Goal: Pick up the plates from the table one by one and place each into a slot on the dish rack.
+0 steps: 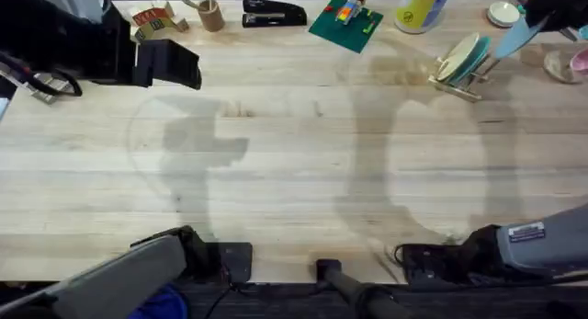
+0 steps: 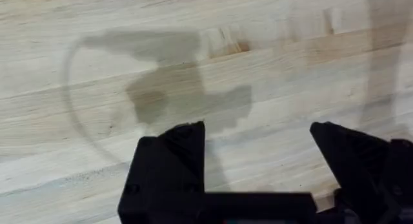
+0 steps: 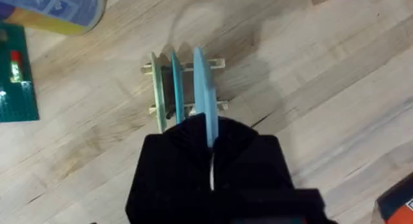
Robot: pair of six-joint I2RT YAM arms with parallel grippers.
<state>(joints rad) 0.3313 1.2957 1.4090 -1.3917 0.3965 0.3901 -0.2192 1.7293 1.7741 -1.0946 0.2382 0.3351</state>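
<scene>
The right gripper (image 3: 210, 141) is pinching the light blue plate (image 3: 202, 88) edge-on above the dish rack (image 1: 459, 73) at far right — it needs lowering squarely into the free slot beside the cream plate (image 3: 157, 88) and teal plate (image 3: 175, 88). The left gripper (image 2: 258, 153) is hovering spread and empty over the table (image 1: 294, 172).

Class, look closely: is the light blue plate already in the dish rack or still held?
Held: the right gripper pinches the light blue plate edge-on above the dish rack.

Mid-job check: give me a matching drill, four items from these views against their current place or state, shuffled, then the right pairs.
Items:
1. light blue plate
2. cream plate
3. left gripper
4. dish rack

States:
A. open above bare table
B. standing in a rack slot
C. clamped on edge in the right gripper
D. far right of the table

Pairs: 1-C, 2-B, 3-A, 4-D
</scene>
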